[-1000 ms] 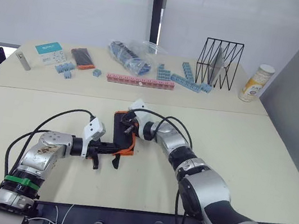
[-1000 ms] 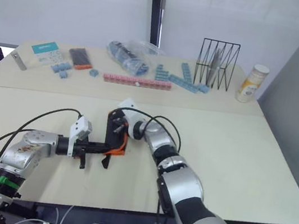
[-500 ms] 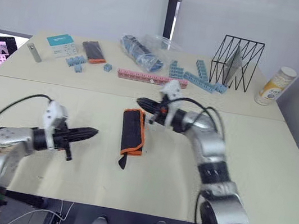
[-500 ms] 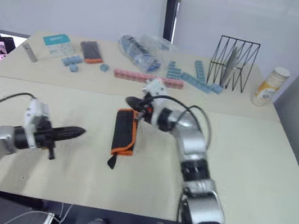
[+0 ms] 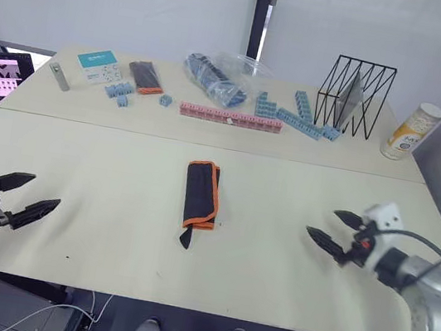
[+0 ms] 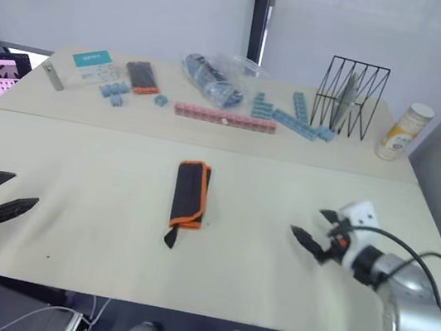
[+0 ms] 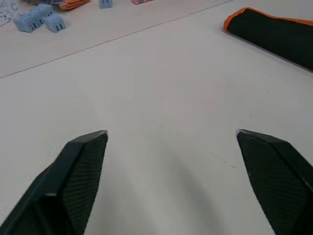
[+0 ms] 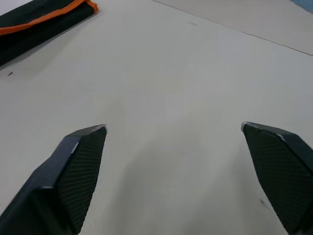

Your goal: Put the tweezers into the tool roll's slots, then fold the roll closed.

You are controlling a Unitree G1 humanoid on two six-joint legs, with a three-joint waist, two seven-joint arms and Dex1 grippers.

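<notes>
The tool roll (image 5: 201, 194) lies folded shut in the middle of the near table, black with orange piping, its tie cord trailing toward me. The tweezers and the slots are hidden. My left gripper (image 5: 44, 191) hovers at the table's near left edge, far left of the roll, open with nothing between its fingers. My right gripper (image 5: 322, 221) is off to the right of the roll, also open with nothing in it. The left wrist view has the left gripper (image 7: 171, 134) spread wide and a corner of the roll (image 7: 274, 32); in the right wrist view the roll (image 8: 44, 22) lies beyond the right gripper (image 8: 173, 128).
On the far table stand a black wire rack (image 5: 355, 97), a yellow can (image 5: 410, 131), a pink block strip (image 5: 230, 117), blue blocks (image 5: 299, 118), a plastic bag (image 5: 216, 79), a small black-and-orange flat item (image 5: 145, 77), a card (image 5: 99, 64) and a grey metal bar (image 5: 59, 76).
Both grippers have let go of the roll, drawn far apart to the table's left and right sides, and opened. The roll stays folded. The camera view has also shifted.
</notes>
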